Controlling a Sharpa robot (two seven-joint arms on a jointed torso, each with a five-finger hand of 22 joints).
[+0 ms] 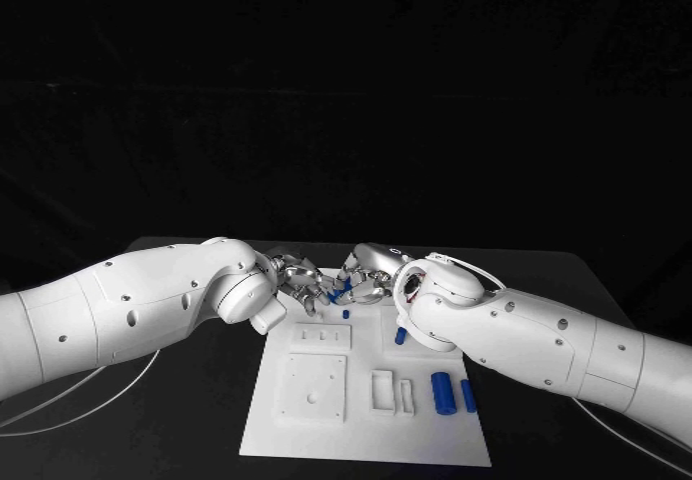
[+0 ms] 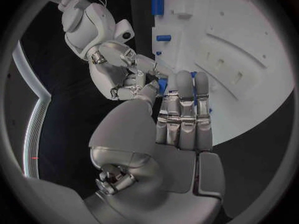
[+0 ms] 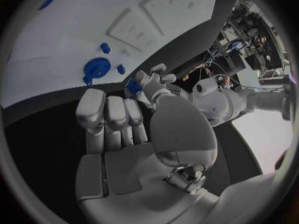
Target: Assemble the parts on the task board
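Note:
Both hands meet above the far edge of the white task board (image 1: 368,440). A small blue part (image 1: 340,291) sits between them. My left hand (image 1: 296,281) pinches this blue part (image 3: 132,87) at its fingertips. My right hand (image 1: 369,277) faces it with its fingers (image 2: 157,71) right at the part (image 2: 163,87); I cannot tell if they grip it. A blue gear (image 3: 95,68) and two tiny blue pieces (image 3: 105,48) lie on the board just below the hands. Three blue pegs (image 1: 444,392) lie along the board's right side.
The board carries raised white blocks with holes (image 1: 313,385) on its left half and a slotted frame (image 1: 384,389) in the middle. Black table (image 1: 188,420) surrounds the board. A pale cable (image 1: 87,400) loops under my left arm.

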